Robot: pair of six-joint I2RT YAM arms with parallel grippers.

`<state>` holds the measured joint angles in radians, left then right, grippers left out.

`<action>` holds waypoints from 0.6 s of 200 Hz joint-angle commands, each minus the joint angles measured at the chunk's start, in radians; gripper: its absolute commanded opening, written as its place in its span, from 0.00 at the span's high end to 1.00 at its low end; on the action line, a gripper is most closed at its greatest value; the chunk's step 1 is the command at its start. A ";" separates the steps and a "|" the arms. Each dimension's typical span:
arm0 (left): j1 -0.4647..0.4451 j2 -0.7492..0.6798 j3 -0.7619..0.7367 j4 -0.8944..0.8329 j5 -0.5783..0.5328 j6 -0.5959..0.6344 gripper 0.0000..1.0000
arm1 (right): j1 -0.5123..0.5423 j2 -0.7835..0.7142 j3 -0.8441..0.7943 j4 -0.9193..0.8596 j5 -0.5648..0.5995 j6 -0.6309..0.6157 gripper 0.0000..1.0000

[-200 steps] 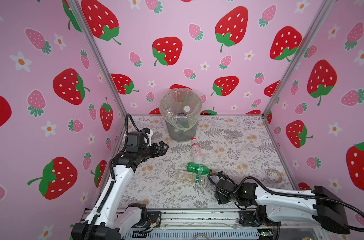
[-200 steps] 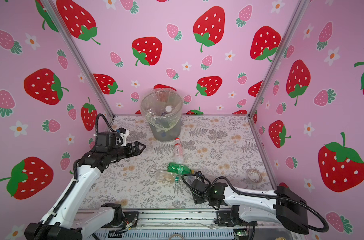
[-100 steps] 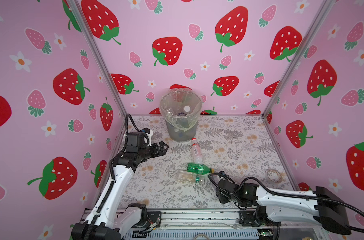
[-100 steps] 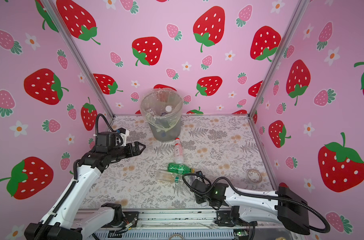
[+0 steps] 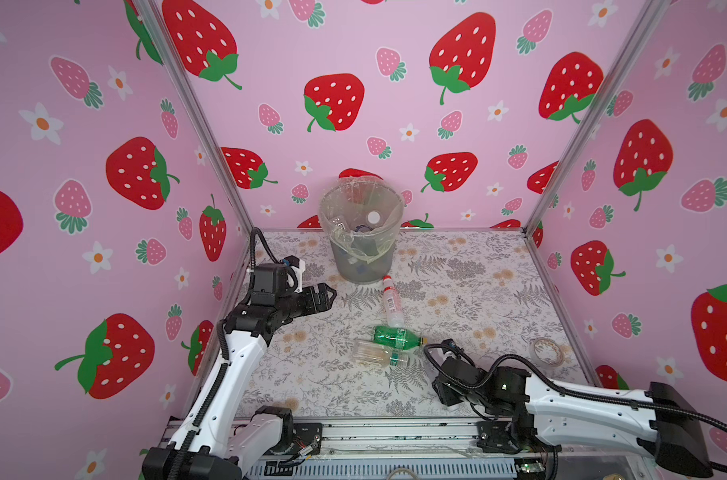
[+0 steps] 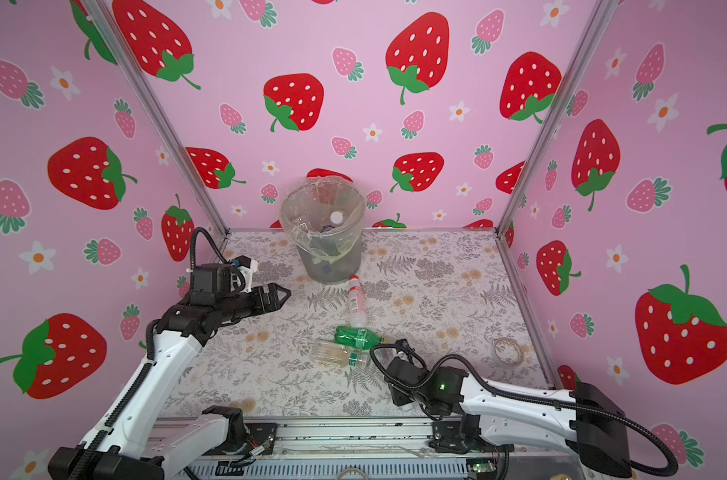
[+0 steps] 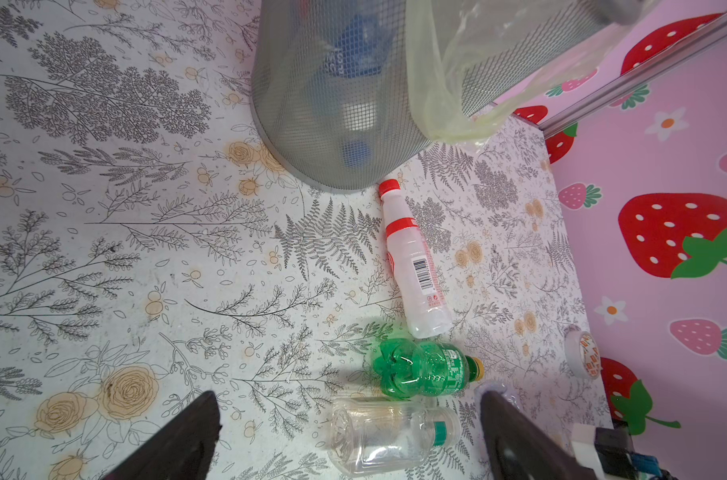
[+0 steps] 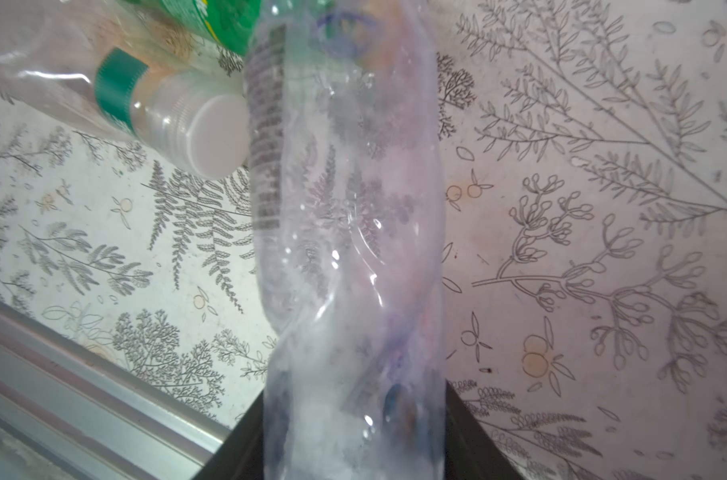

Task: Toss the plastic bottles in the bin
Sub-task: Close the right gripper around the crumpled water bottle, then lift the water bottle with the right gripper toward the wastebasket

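A barcode and small red marks are printed on the white label of the red-capped bottle [image 7: 415, 266], but no brand can be read. It is laid flat on the floral counter [image 5: 478, 291], its cap just beside the foot of the bin [image 7: 332, 104].

White print on the label of the green bottle [image 7: 424, 372] is too small to be made out. This yellow-capped bottle is laid between the base of the red-capped one and the clear bottle [image 7: 386, 436], which is marked only by a green neck band and closed with a white cap.

A dark, barcode-like strip is seen, blurred, along the crushed bottle [image 8: 349, 249]. This clear, twisted bottle is clamped by the jaws of the right gripper [image 8: 353, 440] low over the counter's near edge, its far end beside the clear bottle's white cap.

The left gripper [image 5: 326, 296] is held above the counter to the left of the bin, its jaws spread wide and nothing between them.

The bin is made of grey mesh, lined with a yellowish clear bag [image 7: 457, 83], and stood at the back of the counter. Bottles with blue and white caps are seen inside it.

Orange print on the tape roll [image 7: 582, 355] cannot be read.
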<state>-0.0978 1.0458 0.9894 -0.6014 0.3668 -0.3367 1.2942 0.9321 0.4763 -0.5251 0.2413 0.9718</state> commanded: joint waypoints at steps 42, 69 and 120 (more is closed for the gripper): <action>0.005 -0.013 -0.011 0.012 0.007 0.004 0.01 | 0.008 -0.110 0.094 -0.108 0.093 0.059 0.47; 0.006 -0.005 -0.011 0.017 0.018 -0.001 0.01 | 0.007 -0.062 0.177 -0.123 0.148 0.030 0.47; 0.006 0.003 -0.011 0.018 0.021 -0.005 0.01 | -0.036 0.120 0.318 -0.060 0.195 -0.054 0.47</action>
<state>-0.0975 1.0470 0.9890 -0.6003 0.3721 -0.3401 1.2823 0.9916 0.7372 -0.6083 0.3908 0.9657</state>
